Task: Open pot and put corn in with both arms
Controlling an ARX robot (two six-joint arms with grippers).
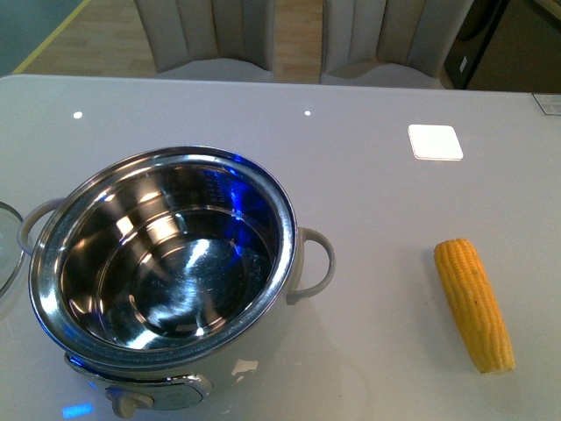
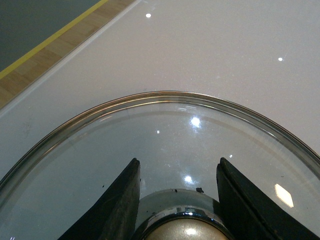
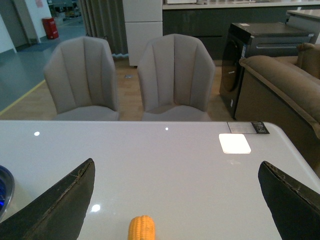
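Observation:
The pot (image 1: 166,272) stands uncovered at the front left of the white table, its shiny steel bowl empty, cream body and loop handle (image 1: 316,263) showing. Its glass lid (image 2: 165,130) lies over the table to the pot's left; only an edge of the lid (image 1: 7,250) shows in the front view. My left gripper (image 2: 178,172) is shut on the lid's silver knob (image 2: 182,227). The yellow corn (image 1: 473,303) lies on the table at the right. My right gripper (image 3: 177,175) is open above the table, with the corn's tip (image 3: 141,227) between and below its fingers.
A white square of reflected light lies at the back right of the table. Two grey chairs (image 3: 130,75) stand behind the far edge. A brown sofa (image 3: 280,85) and a dark cabinet are beyond the right side.

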